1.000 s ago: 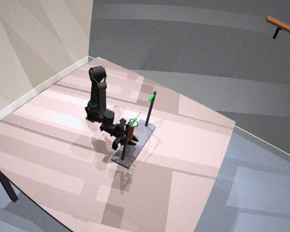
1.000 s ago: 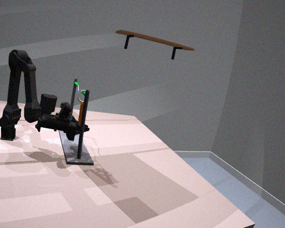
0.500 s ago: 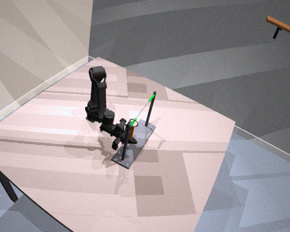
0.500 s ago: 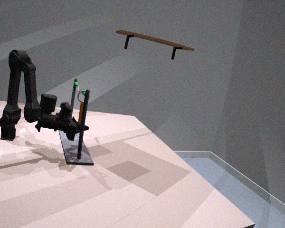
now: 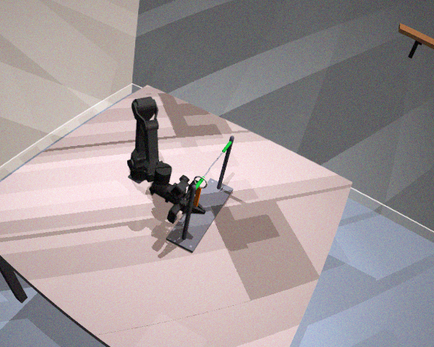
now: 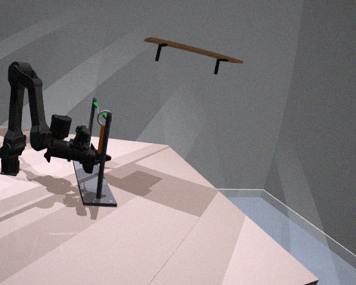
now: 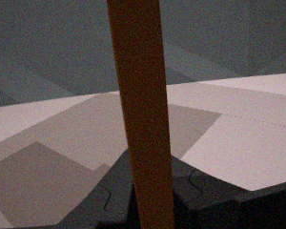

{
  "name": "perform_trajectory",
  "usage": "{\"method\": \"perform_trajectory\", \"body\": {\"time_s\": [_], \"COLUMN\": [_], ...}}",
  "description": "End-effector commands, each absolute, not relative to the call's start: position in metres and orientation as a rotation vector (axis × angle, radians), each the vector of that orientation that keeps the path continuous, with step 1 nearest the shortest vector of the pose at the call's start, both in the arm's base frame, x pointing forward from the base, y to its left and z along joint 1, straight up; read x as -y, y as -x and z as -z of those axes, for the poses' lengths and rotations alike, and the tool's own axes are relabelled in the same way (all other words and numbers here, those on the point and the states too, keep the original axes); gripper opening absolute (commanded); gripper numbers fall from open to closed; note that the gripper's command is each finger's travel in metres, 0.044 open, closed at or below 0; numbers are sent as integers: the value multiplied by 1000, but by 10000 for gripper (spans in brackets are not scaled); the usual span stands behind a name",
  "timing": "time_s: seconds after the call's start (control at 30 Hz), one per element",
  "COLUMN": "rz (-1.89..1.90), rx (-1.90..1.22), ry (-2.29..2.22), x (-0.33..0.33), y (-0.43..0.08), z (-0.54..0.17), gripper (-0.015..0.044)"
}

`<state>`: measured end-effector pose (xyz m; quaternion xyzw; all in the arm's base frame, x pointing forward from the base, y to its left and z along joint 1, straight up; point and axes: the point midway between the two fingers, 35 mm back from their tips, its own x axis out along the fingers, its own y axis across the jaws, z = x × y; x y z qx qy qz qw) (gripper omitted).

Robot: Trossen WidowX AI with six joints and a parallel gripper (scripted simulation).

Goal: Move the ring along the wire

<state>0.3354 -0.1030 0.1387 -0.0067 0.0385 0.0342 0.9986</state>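
The ring point(image 5: 200, 176) point(image 6: 98, 117) hangs around the near green part point(image 5: 200, 183) point(image 6: 104, 115) of the wire, beside the near post point(image 5: 188, 220) point(image 6: 102, 171). Its orange handle point(image 5: 197, 197) point(image 6: 101, 138) point(image 7: 143, 114) points down, slightly tilted in the wrist view. My gripper point(image 5: 200, 210) point(image 6: 105, 157) point(image 7: 139, 156) is shut on the lower part of the handle, behind the near post in the exterior view. The thin grey wire point(image 5: 213, 165) leads to the far green part point(image 5: 227, 146) point(image 6: 95, 104) at the far post point(image 5: 224, 168) point(image 6: 91, 122). The handle's lower end is hidden.
Both posts stand on a dark base plate point(image 5: 210, 215) point(image 6: 92, 185) on the pinkish table point(image 5: 142, 298) point(image 6: 126, 239). The near post stands close beside my gripper. A wooden shelf point(image 5: 422, 38) point(image 6: 193, 48) is on the wall, away from the arm.
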Motion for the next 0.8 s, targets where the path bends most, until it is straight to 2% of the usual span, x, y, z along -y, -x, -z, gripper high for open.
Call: {"method": "perform_trajectory", "body": {"time_s": [0.0,0.77], "rz": [-61,-60], "rx": [-71,-70], "ry": [13,12], "x": [105,97], "y": [-336,-336], "z": [-145,-145], "gripper": [-150,-150]}}
